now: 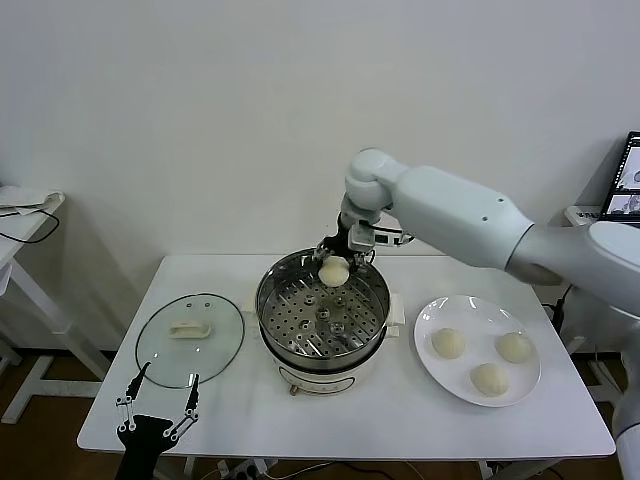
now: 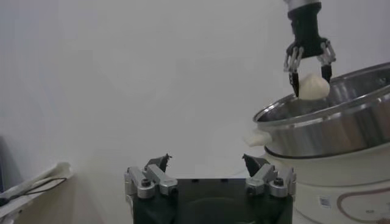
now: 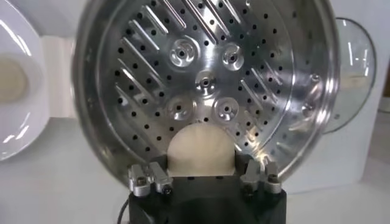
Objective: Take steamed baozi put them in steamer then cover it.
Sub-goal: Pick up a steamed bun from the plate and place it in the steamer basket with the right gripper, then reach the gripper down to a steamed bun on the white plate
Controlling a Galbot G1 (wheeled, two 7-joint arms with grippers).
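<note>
Head view: the right gripper [image 1: 333,262] hangs over the far rim of the steamer [image 1: 272,318], its fingers clasped around one steamed baozi [image 1: 333,271] held above the perforated tray [image 1: 300,322]. The shiny steel pot sits on its cream-white base at the middle of the white table [image 1: 400,420]. The tray inside carries no bun.

To the right of the steamer, a white plate [image 1: 430,360] holds three more baozi: one on its left side [image 1: 448,343], one on its far right side [image 1: 514,347] and one on the near side [image 1: 489,379]. They lie apart from one another.

To the left of the steamer, the cover [image 1: 221,336] lies flat on the table, its white handle [image 1: 190,329] facing up. The clear glass lid lies just beside the pot.

The left gripper [image 1: 158,405] is parked at the near left edge of the table, just on the near side of the cover, its fingers spread wide and grasping nothing.

The left wrist view shows the same grip from the side: the dark fingertips [image 2: 295,84] of the right gripper [image 2: 309,83] pinch the bun [image 2: 312,88] just above the steamer's [image 2: 329,125] rim. In the right wrist view, the held baozi [image 3: 200,146] sits between the fingers with the tray's [image 3: 152,73] holes beyond it.
</note>
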